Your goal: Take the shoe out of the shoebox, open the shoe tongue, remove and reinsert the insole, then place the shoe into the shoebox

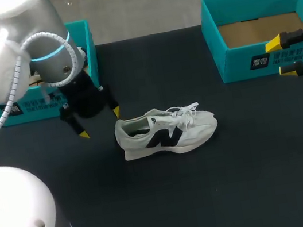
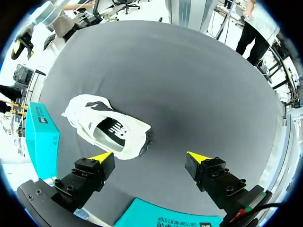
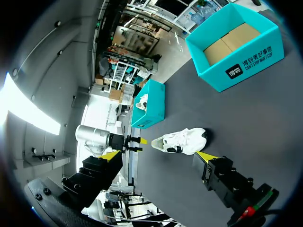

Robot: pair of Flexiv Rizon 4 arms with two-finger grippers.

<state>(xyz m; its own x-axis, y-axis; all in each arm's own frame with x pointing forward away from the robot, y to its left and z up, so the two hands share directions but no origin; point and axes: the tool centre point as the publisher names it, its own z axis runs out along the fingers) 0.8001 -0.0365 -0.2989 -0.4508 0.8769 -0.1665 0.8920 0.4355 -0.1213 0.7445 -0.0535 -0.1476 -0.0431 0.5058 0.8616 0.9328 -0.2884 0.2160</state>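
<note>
Lying on its sole between the boxes: shoe (image 1: 166, 133) | left gripper (image 1: 101, 123) just beside its heel, fingers spread, empty | right gripper (image 1: 279, 57) spread, empty, before right box (image 1: 237, 67) | left box (image 1: 86, 40) behind left arm

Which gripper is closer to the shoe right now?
Left. The left gripper hangs open just beside the heel of the shoe; the right gripper is far off, open, in front of the teal box.
</note>
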